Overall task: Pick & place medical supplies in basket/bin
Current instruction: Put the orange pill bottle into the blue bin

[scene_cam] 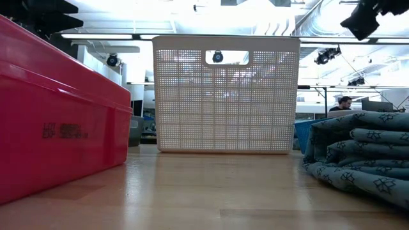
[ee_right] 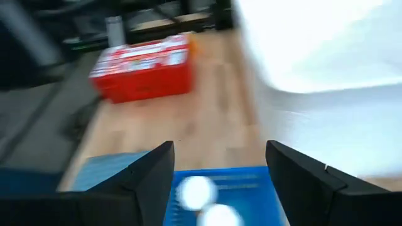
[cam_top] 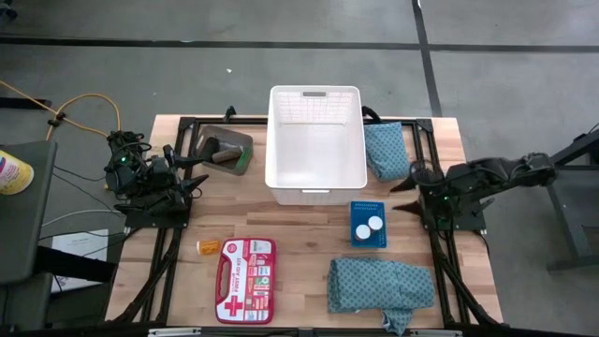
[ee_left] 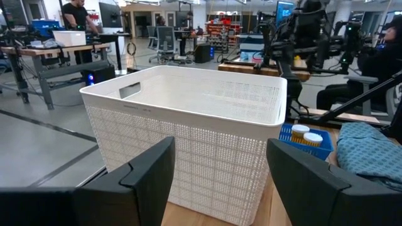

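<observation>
In the high view the white latticed basket (cam_top: 316, 145) stands at the table's middle far side. The small grey bin (cam_top: 225, 150) sits to its left and holds dark rolls and a green piece. One teal cloth (cam_top: 384, 150) lies right of the basket, the other (cam_top: 379, 285) near the front edge. Two white caps (cam_top: 368, 226) rest on a blue tray. An orange bottle (cam_top: 208, 246) lies beside a red kit. My left gripper (cam_top: 195, 176) hovers open left of the basket, facing its wall (ee_left: 188, 157). My right gripper (cam_top: 404, 197) is open above the tray's right side (ee_right: 220, 154).
A red first-aid kit (cam_top: 245, 279) lies at the near left and fills the left of the low view (scene_cam: 57, 108). The blue tray (cam_top: 356, 239) sits between the basket and the near cloth. Bare wood shows between the kit and the basket.
</observation>
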`<state>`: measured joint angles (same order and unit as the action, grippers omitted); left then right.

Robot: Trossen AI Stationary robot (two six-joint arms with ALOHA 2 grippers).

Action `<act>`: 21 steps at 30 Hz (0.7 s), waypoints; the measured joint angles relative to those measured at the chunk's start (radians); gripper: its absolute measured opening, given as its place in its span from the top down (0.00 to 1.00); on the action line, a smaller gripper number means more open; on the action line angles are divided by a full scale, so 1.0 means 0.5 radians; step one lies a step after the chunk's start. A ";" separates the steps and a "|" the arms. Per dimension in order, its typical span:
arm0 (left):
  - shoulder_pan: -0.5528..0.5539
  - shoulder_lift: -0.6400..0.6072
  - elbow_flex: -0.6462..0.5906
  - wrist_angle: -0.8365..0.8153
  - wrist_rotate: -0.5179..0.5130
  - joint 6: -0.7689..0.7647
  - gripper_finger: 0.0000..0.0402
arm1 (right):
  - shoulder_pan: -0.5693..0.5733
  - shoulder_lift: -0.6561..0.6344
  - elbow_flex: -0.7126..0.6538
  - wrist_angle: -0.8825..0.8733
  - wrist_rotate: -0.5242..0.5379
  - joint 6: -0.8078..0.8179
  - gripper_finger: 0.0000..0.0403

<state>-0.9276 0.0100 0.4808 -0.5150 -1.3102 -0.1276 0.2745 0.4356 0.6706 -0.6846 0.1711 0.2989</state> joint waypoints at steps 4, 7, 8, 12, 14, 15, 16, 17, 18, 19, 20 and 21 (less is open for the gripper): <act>0.000 -0.001 0.000 0.000 0.000 0.003 0.40 | 0.001 -0.080 -0.003 -0.199 0.418 0.121 0.41; 0.000 0.000 0.000 0.000 0.000 0.002 0.40 | 0.000 -0.094 -0.002 -0.264 0.705 0.242 0.41; 0.000 0.000 0.000 0.000 0.000 0.006 0.40 | 0.000 -0.092 -0.002 -0.271 0.768 0.273 0.41; 0.000 0.000 0.000 0.000 0.000 0.000 0.40 | 0.000 -0.070 -0.002 -0.277 0.841 0.301 0.41; -0.001 -0.001 0.000 0.000 0.000 0.007 0.40 | 0.000 -0.067 -0.002 -0.276 0.841 0.301 0.41; 0.000 -0.001 0.000 0.000 0.000 0.006 0.40 | 0.001 -0.067 -0.002 -0.276 0.841 0.302 0.41; 0.000 -0.001 0.000 0.000 0.000 0.003 0.40 | 0.000 -0.066 -0.002 -0.276 0.841 0.302 0.41; 0.000 -0.001 0.000 0.000 0.000 -0.001 0.40 | 0.000 -0.066 -0.002 -0.275 0.840 0.301 0.41; 0.000 -0.001 0.000 0.000 0.000 0.000 0.40 | 0.000 -0.066 -0.002 -0.272 0.833 0.301 0.41; -0.001 -0.001 0.000 0.000 0.000 0.002 0.40 | 0.001 -0.066 -0.002 -0.270 0.818 0.301 0.41; -0.001 0.000 0.000 0.000 0.000 0.006 0.40 | 0.001 -0.066 -0.002 -0.268 0.805 0.301 0.41; 0.000 0.000 0.000 0.000 0.000 0.006 0.40 | 0.000 -0.066 -0.002 -0.268 0.799 0.300 0.41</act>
<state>-0.9278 0.0100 0.4808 -0.5151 -1.3102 -0.1246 0.2745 0.4026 0.6697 -0.8188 0.5705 0.4490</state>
